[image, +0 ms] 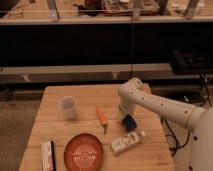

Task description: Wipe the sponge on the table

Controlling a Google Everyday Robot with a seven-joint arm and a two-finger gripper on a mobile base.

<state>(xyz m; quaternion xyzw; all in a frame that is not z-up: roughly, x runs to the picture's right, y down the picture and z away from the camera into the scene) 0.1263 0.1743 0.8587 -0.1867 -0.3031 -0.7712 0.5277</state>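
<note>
A small dark blue sponge rests on the wooden table, right of centre. My gripper comes down from the white arm, which reaches in from the right. The gripper sits directly over the sponge and appears to touch its top. The arm's wrist hides how the gripper meets the sponge.
An orange carrot lies just left of the sponge. A translucent plastic cup stands at the left. An orange-red plate sits at the front, a white bottle lies on its side in front of the sponge, and a small box is front left.
</note>
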